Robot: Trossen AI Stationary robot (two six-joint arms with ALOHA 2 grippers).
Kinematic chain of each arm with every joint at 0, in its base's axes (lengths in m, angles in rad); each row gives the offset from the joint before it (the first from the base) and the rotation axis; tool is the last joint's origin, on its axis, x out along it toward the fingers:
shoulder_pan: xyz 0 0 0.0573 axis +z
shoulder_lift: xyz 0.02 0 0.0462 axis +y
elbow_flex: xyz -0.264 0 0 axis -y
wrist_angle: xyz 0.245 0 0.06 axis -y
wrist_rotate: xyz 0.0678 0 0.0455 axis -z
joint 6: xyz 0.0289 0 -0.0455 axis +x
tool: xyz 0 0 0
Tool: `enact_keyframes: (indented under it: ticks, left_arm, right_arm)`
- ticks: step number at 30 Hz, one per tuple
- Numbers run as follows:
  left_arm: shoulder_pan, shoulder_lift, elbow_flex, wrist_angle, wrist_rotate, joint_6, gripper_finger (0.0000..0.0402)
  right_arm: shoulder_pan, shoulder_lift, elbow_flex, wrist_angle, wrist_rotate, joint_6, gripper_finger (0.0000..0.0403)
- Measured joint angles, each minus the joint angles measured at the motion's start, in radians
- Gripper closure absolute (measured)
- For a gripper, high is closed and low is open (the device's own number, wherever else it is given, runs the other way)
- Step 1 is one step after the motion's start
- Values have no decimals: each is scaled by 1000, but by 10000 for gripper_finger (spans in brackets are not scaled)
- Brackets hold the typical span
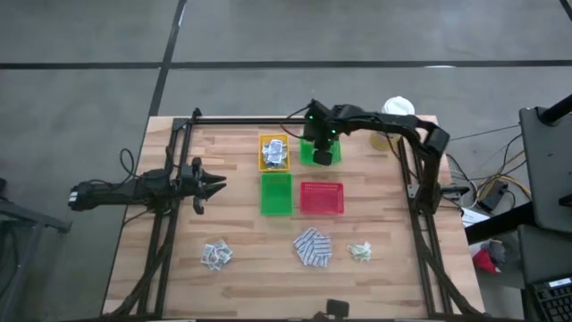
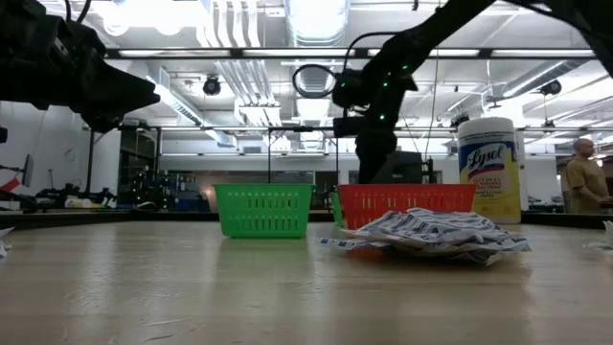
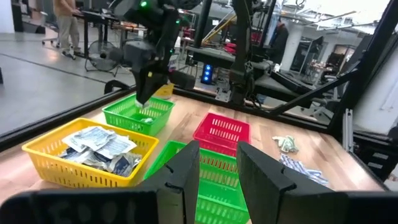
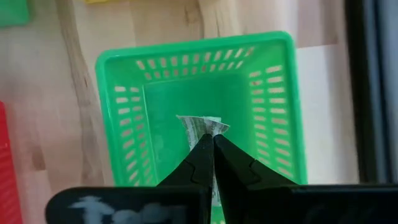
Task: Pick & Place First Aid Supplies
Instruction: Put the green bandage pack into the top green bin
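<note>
My right gripper (image 4: 213, 144) hangs over the far green tray (image 4: 118, 130), at the table's far side (image 1: 319, 148), shut on a small pale packet (image 4: 200, 126). The yellow tray (image 1: 273, 152) holds white-grey sachets. Near the front edge lie three piles: white-grey sachets (image 1: 215, 254), blue-and-white pads (image 1: 313, 248) and pale green strips (image 1: 360, 252). At the table's left my left gripper (image 1: 214, 183) waits level and open, its fingers (image 3: 183, 171) apart with nothing between them. My right gripper pinches one end of the packet (image 4: 209, 133) between its two fingertips, coming from above and pointing steeply down. The rest of the packet sticks out past the tips, over the inside of the green tray. I cannot tell whether it touches the tray's floor.
A second green tray (image 1: 275, 194) and a red tray (image 1: 322, 198) stand at the table's middle, nearer than the far green and yellow ones. A yellow canister with a white lid (image 1: 398, 112) stands at the far right. Black frame rails run along both sides.
</note>
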Motion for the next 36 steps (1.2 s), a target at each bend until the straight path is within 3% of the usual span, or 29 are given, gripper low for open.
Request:
enact_keyframes:
  ticks: [8,16,36]
  left_arm:
    - [0,0,1,0,-67,35,293]
    - [0,0,2,1,-104,37,293]
    - [0,0,2,0,-159,36,293]
  right_arm:
    - [0,114,134,-129,0,-1,394]
    - [1,145,190,-160,0,42,394]
    - [0,145,175,-204,1,41,383]
